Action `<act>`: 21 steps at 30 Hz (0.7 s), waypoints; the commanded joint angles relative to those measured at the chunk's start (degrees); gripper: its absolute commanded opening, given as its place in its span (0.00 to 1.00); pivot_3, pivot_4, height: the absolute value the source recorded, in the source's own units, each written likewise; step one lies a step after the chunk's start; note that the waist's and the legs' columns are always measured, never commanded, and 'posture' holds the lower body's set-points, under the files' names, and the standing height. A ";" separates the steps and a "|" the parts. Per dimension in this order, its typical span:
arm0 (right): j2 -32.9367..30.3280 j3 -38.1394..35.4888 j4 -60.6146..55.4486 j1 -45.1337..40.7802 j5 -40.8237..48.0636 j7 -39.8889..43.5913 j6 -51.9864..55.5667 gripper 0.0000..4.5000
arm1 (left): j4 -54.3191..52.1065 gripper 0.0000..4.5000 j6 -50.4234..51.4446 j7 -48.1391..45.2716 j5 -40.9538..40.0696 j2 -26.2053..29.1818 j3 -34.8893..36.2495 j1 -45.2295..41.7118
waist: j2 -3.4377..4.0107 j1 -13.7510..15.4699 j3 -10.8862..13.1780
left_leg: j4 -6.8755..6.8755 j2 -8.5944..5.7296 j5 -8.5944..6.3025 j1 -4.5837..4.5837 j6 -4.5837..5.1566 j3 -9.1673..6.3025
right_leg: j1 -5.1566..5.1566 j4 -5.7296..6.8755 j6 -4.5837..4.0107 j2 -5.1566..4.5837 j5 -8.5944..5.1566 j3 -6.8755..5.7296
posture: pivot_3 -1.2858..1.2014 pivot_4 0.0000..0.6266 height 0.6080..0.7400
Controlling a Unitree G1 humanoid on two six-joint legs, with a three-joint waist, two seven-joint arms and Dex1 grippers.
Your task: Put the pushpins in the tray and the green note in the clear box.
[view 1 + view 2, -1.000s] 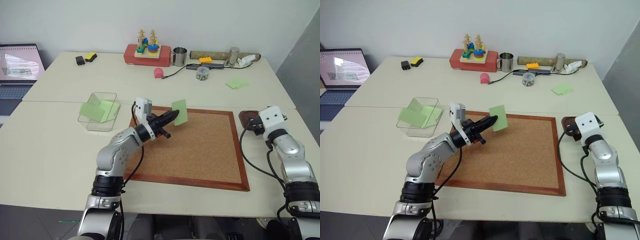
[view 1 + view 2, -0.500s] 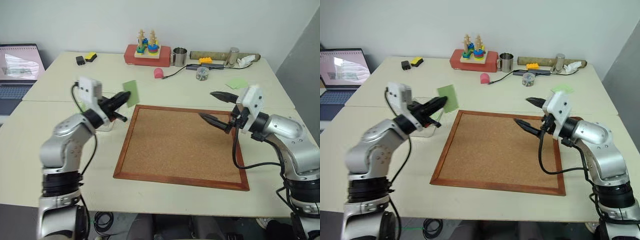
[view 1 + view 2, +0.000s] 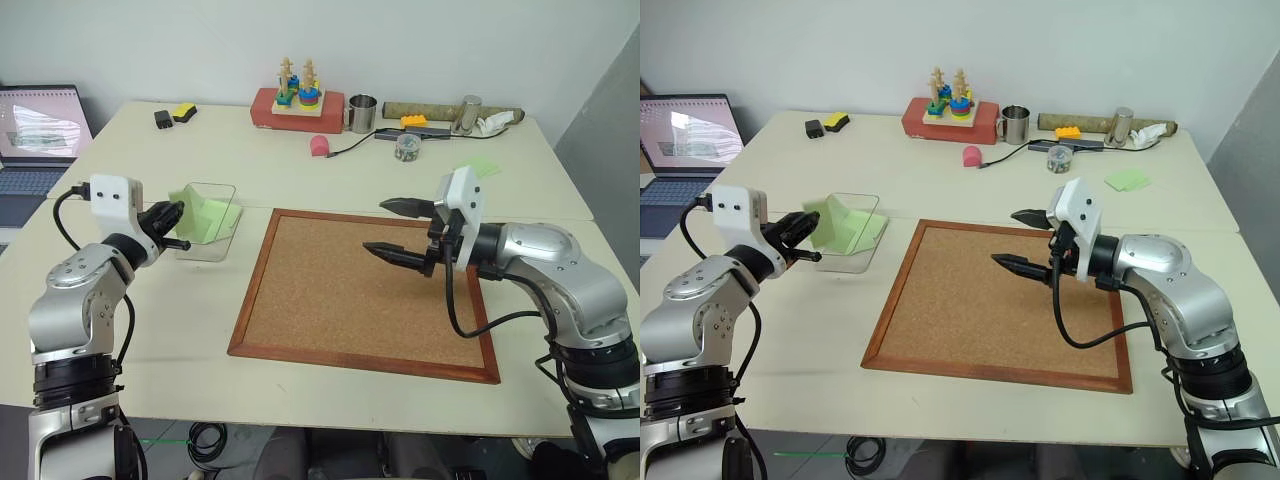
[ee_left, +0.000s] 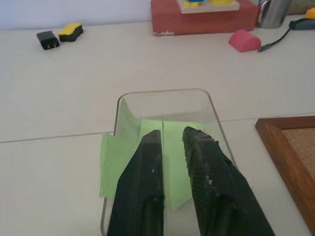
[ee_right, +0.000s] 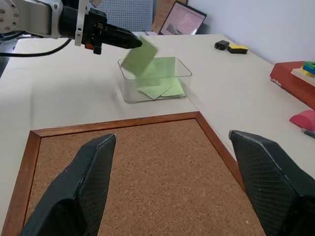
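Broadly, two pale tables butt together, and a wood-framed corkboard lies near the front edge of the nearer one, a little right of its middle. An open laptop sits off the left edge.

Along the far edge stand a red-based stacking toy, a metal cup just beside it on the right, and a small jar a bit nearer. A pink lump lies between toy and jar, with loose green slips towards the far right corner.

The right gripper hangs over the right half of the corkboard. Its two black fingers are spread wide, with nothing between them.

The clear box rests on the table just off the corkboard's far left corner, close to the seam between the tables. The left gripper points into it from the side towards the left edge. Its fingers stand only narrowly parted, and green shows through the gap in the left wrist view.

The green note tilts at those fingertips, above the box's open top. Whether it touches them I cannot tell. Other green sheets lie flat on the floor of the box beneath it.
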 commanded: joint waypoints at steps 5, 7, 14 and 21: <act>0.70 -1.23 -0.52 -1.29 -0.15 -0.39 -0.88 0.85 | -0.06 0.58 -1.41 0.02 0.62 0.65 0.67 -1.52 | 0.00 -0.01 0.00 | 0.00 0.00 0.00 0.00 0.00 0.00 | 0.00 0.00 0.00 -0.01 0.00 0.00 | 0.52 0.24 1.00; 0.61 -1.23 -0.41 -1.32 -0.40 -0.28 -1.04 0.85 | -0.47 0.66 -1.32 -0.15 0.61 0.89 0.78 -1.48 | -0.01 -0.03 0.00 | 0.00 0.00 0.00 0.00 0.00 0.01 | 0.00 0.00 0.00 -0.01 0.00 0.01 | 0.52 0.24 1.00; -1.64 -3.02 0.02 -0.81 -1.35 0.44 -1.82 0.85 | -6.81 0.92 -0.55 -9.18 0.45 8.09 -1.09 1.71 | -0.03 -0.14 0.01 | 0.00 0.00 0.00 -0.01 0.00 0.01 | -0.01 0.00 0.00 0.00 0.00 0.00 | 0.52 0.24 1.00; -13.96 -8.66 1.74 4.95 -3.70 7.99 -6.58 0.85 | -14.61 0.92 -6.20 -31.33 -0.98 23.46 0.61 14.66 | 0.00 -0.06 0.02 | -0.18 0.07 -0.02 0.02 0.01 0.14 | -0.04 -0.08 -0.13 -0.14 -0.08 0.08 | 0.52 0.24 1.00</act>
